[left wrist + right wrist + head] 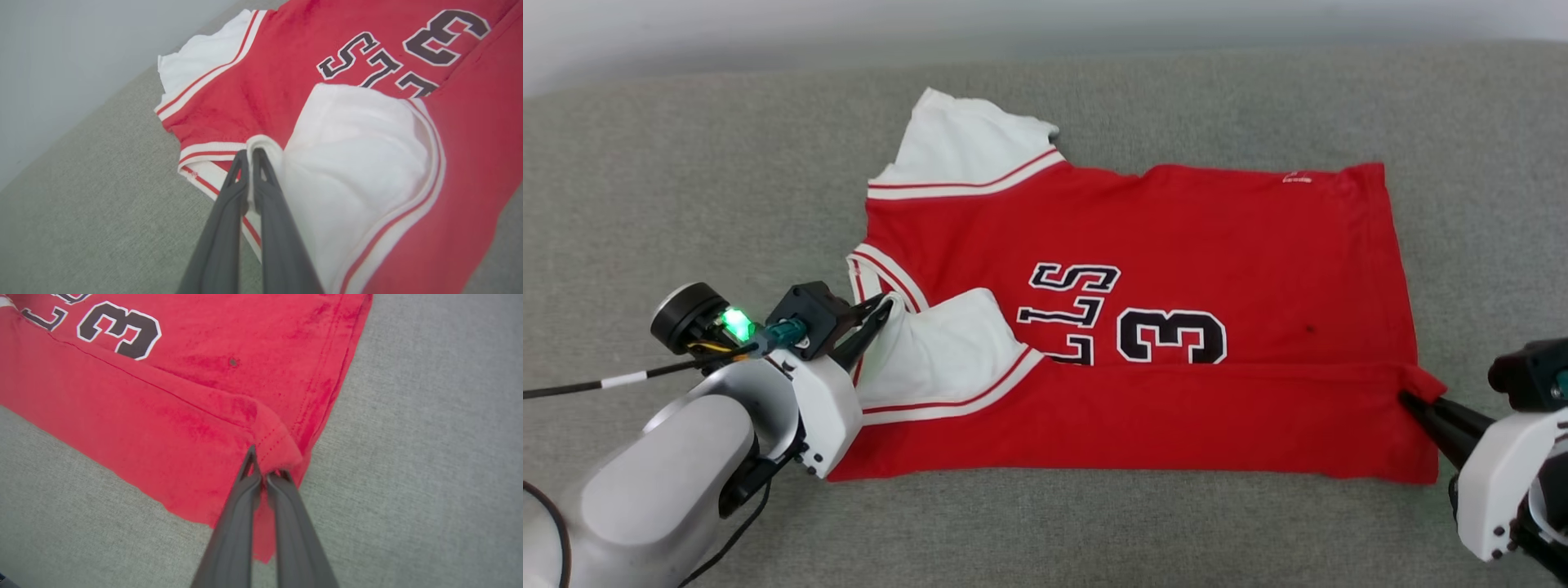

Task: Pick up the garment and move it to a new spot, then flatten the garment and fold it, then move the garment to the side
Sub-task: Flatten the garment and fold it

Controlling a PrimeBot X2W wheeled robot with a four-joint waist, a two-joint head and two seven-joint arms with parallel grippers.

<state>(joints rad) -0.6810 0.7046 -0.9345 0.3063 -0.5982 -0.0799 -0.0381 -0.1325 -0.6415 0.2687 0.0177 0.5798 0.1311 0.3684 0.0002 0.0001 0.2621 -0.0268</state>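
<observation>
On grey woven cloth (686,180) before a pale wall (768,24), the garment (1176,229) is clamped by the left gripper (882,307) and the right gripper (1410,399).

Bright, soft, even light cast only faint, short shadows, while both wrist views looked slightly blurred and bowed toward their corners, the head view sharper.

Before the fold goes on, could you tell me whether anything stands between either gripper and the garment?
Nothing visible does. The left gripper is shut on the white sleeve edge of the garment, and the right gripper is shut on its hem corner, so both hold the cloth directly.
</observation>
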